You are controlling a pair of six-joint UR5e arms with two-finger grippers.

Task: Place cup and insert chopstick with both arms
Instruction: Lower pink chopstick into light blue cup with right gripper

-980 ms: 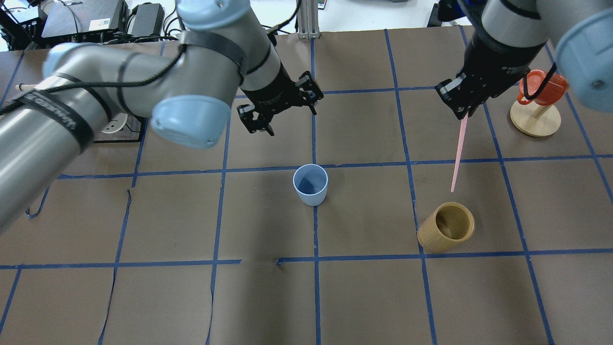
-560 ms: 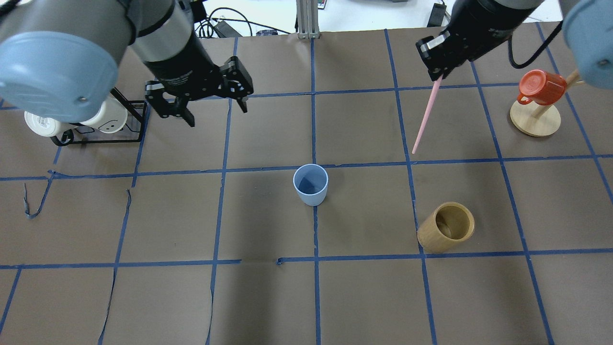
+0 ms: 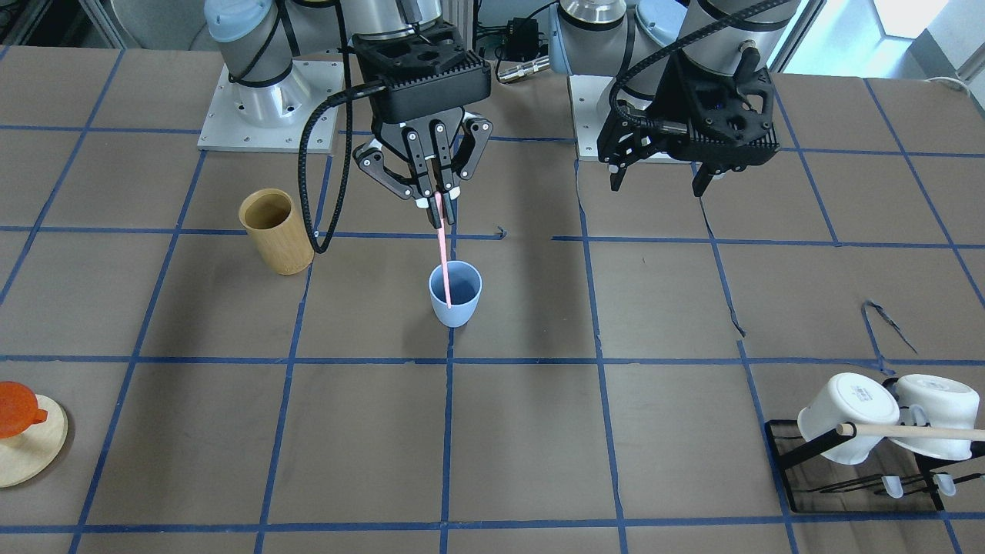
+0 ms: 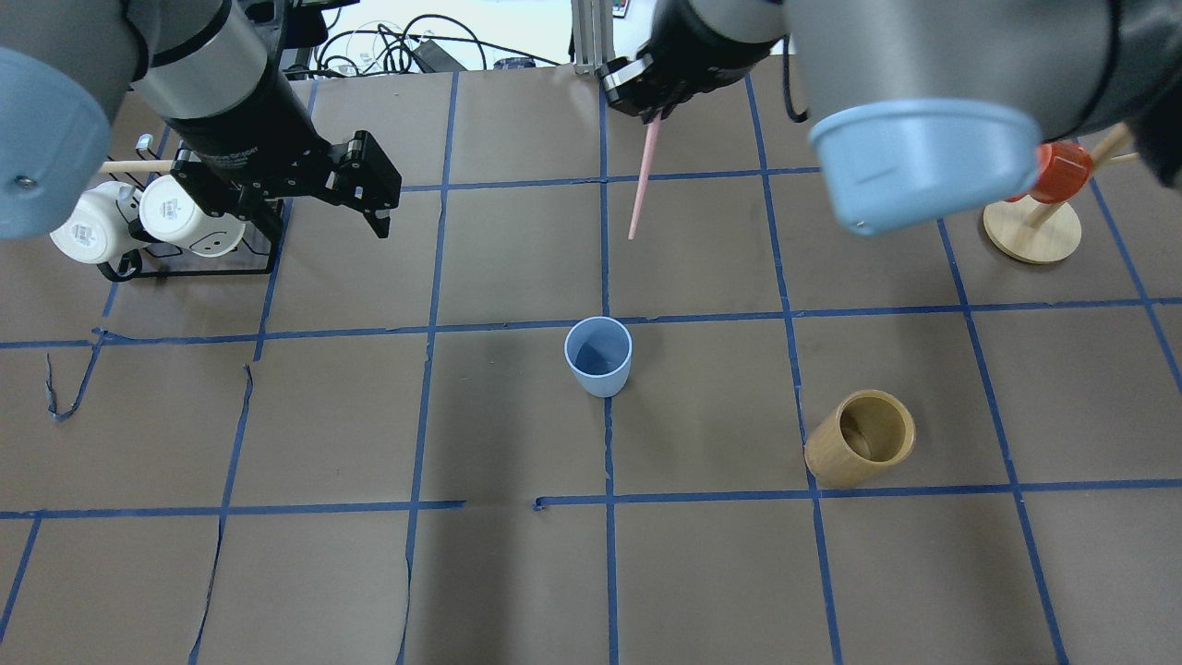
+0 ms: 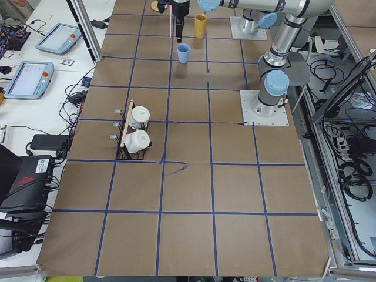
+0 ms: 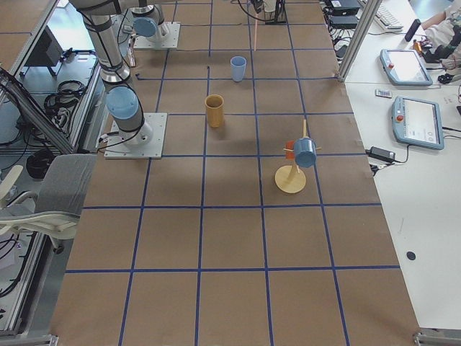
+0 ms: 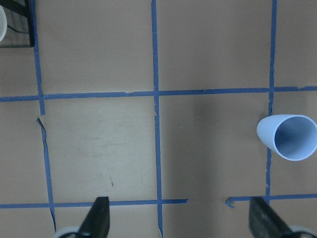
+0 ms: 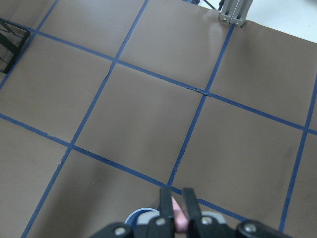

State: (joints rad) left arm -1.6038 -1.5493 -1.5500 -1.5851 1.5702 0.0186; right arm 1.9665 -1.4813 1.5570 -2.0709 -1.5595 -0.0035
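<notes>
Where the right gripper (image 3: pixel 437 201) hangs above the table (image 3: pixel 539 431), its two fingers are seen pressed together on the upper end of a pink chopstick (image 3: pixel 443 254), which is held nearly upright, tip down. In the front-facing view the tip is overlapped with the mouth of the blue cup (image 3: pixel 455 294). In the overhead view it is shown short of the cup, so contact between stick and cup cannot be confirmed. The cup is set upright on the brown surface, beside a crossing of blue tape lines. The left gripper (image 3: pixel 659 185) is held with its fingers spread wide and nothing between them, well apart from the cup. A bamboo cup (image 3: pixel 275 231) is stood on the right arm's side. Two white mugs (image 3: pixel 846 415) are hung on a black rack (image 3: pixel 808 445) on the left arm's side.
</notes>
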